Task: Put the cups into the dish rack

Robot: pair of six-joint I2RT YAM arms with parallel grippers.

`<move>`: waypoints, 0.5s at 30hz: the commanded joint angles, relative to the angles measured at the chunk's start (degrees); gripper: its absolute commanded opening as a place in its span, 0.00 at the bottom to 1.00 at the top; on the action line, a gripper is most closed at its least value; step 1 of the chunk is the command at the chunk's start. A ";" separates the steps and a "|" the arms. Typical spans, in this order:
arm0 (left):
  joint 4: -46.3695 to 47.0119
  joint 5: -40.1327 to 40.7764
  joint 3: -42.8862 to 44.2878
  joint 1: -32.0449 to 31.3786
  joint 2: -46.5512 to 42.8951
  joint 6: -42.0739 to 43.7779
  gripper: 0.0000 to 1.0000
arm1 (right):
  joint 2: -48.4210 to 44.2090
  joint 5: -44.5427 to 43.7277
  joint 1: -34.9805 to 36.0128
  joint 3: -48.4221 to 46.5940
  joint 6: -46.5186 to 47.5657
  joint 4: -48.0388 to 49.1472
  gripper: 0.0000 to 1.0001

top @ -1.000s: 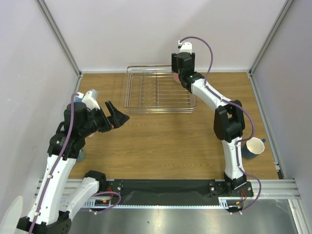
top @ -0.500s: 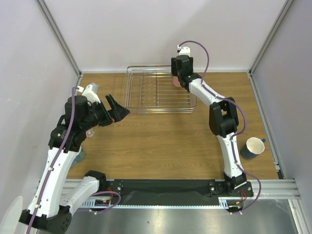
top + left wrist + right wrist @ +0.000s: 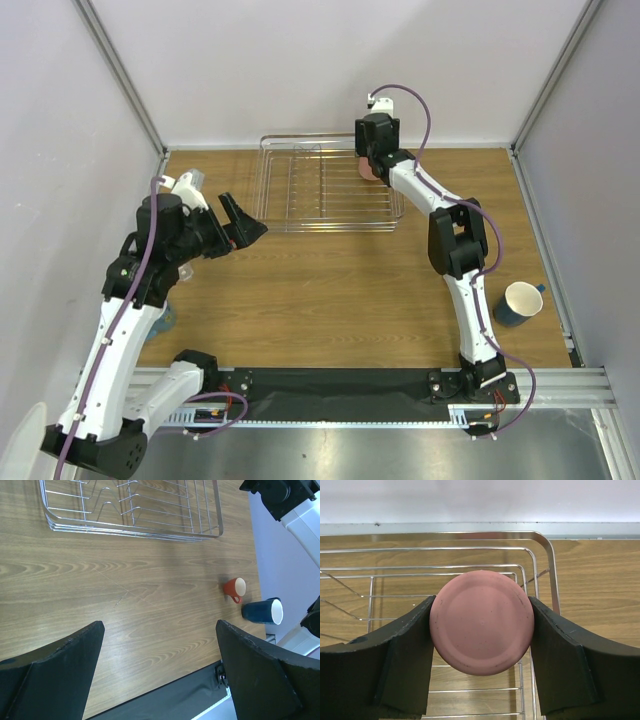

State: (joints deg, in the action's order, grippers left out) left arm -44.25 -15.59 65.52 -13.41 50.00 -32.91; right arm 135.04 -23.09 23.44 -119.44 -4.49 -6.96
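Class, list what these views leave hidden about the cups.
Right wrist view: only the base of the pink tumbler shows; top view: right arm covers most.
Top view: right arm hides the orange cup.
Top view: left arm covers most of a bluish cup.

Two robot arms, the left arm (image 3: 118,340) and the right arm (image 3: 424,194), built of white shells and black joint blocks, each trailing a purple cable (image 3: 428,118), ending in broad black jaws

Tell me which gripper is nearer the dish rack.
Right. The right gripper, shut on the pink tumbler, is over the rack's far right corner. The left gripper, open and empty, hangs just off the rack's near left corner.
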 commanded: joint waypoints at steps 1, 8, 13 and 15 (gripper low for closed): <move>1.36 -0.31 2.42 0.31 0.19 1.35 1.00 | -0.48 -0.81 0.11 -2.65 -0.43 0.81 0.00; 1.53 -1.10 2.25 0.31 0.45 1.27 0.99 | -0.13 -0.81 0.20 -2.56 -0.52 0.20 0.01; 1.18 -0.93 2.16 0.31 0.19 1.35 1.00 | -0.74 -1.08 0.38 -0.80 -0.96 0.37 0.02; 1.01 -1.10 2.07 0.31 0.19 1.44 1.00 | -0.66 -1.08 0.46 -0.71 -0.78 0.55 0.04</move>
State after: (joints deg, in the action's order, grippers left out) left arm -44.25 -15.70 65.52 -13.41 50.43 -32.91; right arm 135.06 -23.09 23.55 -119.37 -4.54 -8.19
